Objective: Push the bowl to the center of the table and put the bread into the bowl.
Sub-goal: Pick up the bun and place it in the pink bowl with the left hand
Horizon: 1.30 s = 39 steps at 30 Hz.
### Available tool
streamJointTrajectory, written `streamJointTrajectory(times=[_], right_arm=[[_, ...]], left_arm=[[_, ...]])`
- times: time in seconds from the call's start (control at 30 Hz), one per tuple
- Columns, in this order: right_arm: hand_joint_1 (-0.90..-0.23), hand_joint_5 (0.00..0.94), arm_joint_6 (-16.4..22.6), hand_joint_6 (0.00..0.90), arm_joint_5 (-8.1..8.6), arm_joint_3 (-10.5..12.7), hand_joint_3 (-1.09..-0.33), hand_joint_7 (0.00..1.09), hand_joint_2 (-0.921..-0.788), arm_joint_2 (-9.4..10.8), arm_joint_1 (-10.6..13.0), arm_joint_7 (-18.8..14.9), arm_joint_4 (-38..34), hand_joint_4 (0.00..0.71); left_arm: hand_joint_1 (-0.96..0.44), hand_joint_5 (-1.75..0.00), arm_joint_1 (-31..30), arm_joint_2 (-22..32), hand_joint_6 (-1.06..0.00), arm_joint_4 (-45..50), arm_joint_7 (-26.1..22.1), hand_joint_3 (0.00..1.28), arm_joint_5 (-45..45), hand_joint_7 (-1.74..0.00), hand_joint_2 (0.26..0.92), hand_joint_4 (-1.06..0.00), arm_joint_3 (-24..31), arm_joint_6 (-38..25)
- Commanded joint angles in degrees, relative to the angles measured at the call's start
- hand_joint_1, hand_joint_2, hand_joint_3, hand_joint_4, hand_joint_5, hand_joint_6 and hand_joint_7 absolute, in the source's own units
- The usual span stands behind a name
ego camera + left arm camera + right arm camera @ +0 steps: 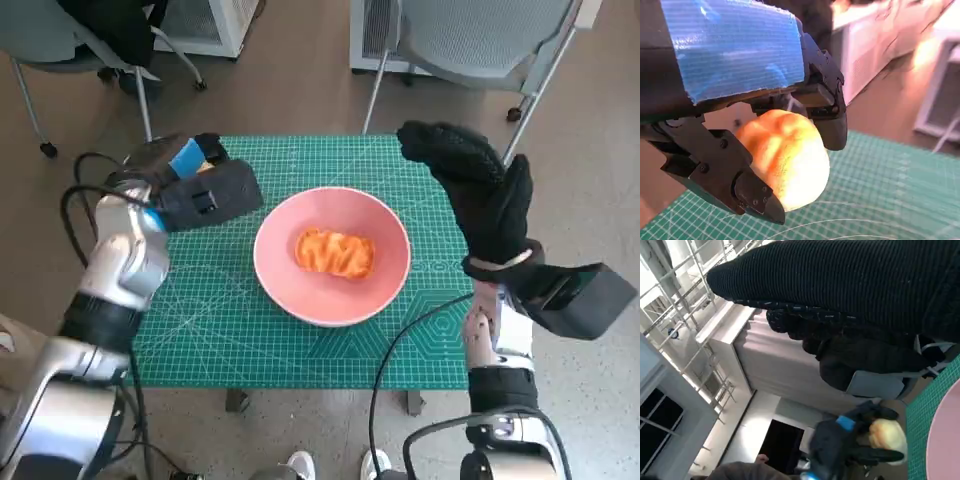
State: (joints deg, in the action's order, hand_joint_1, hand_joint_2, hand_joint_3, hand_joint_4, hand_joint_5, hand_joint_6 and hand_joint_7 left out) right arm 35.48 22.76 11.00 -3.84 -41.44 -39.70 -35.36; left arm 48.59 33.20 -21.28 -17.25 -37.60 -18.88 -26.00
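My left hand pinches 1 bread roll between its fingers; weak grip risks dropping it short of the bowl. My right hand hovers, fingers spread.

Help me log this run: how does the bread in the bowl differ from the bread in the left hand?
The bread in the bowl is orange, ridged and elongated; the bread in the left hand is paler yellow, smooth and rounded. The first lies free in the pink bowl; the second is gripped by the left hand above the green mat. Both look like baked rolls.
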Motion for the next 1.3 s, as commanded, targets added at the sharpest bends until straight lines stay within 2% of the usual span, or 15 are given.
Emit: streamJointTrajectory(times=[0.03,0.13,0.43,0.67,0.9,1.07,1.3], right_arm=[[-0.682,0.000,-0.36,-0.001,0.36,-0.23,-0.876,0.25,-0.921,0.46,0.33,-0.77,-1.89,0.054],[-0.681,0.000,-0.28,-0.001,0.44,-0.20,-0.876,0.25,-0.921,0.53,0.18,-0.89,-2.11,0.054],[-0.681,0.000,0.07,-0.001,0.69,-0.02,-0.877,0.25,-0.921,0.77,-0.13,-1.28,-2.73,0.054],[-0.681,0.000,0.30,-0.001,0.86,0.11,-0.876,0.25,-0.921,0.84,-0.07,-1.55,-2.76,0.054],[-0.681,0.000,0.55,-0.001,0.95,0.28,-0.876,0.25,-0.921,0.92,-0.17,-1.78,-3.06,0.054],[-0.679,0.000,0.68,-0.001,0.92,0.27,-0.877,0.25,-0.921,0.98,-0.24,-1.82,-3.30,0.054],[-0.678,0.000,1.00,-0.001,1.07,0.28,-0.879,0.25,-0.921,0.85,0.07,-2.08,-3.35,0.054]], left_arm=[[0.00,-1.37,-4.61,3.21,-0.72,15.20,-2.94,0.38,-1.21,-0.93,0.731,-0.70,3.83,-3.76],[0.00,-1.38,-6.24,3.48,-0.72,19.54,-3.21,0.48,-1.35,-0.96,0.678,-0.70,5.04,-4.17],[0.00,-1.37,-9.70,2.90,-0.73,28.90,-3.21,0.52,-2.07,-0.98,0.649,-0.70,6.89,-4.74],[0.00,-1.25,-11.41,1.27,-0.74,33.93,-2.95,0.39,-3.29,-0.99,0.707,-0.75,6.36,-4.36],[0.00,-1.03,-12.14,-2.90,-0.73,39.08,-2.52,0.13,-6.84,-1.07,0.833,-0.82,2.76,-3.74],[0.00,-1.02,-11.64,-5.68,-0.71,38.42,-1.99,0.09,-9.07,-1.09,0.859,-0.83,-0.50,-1.11],[0.00,-1.07,-9.07,-8.63,-0.68,30.89,-0.71,0.07,-8.42,-1.09,0.880,-0.80,-2.83,5.21]])
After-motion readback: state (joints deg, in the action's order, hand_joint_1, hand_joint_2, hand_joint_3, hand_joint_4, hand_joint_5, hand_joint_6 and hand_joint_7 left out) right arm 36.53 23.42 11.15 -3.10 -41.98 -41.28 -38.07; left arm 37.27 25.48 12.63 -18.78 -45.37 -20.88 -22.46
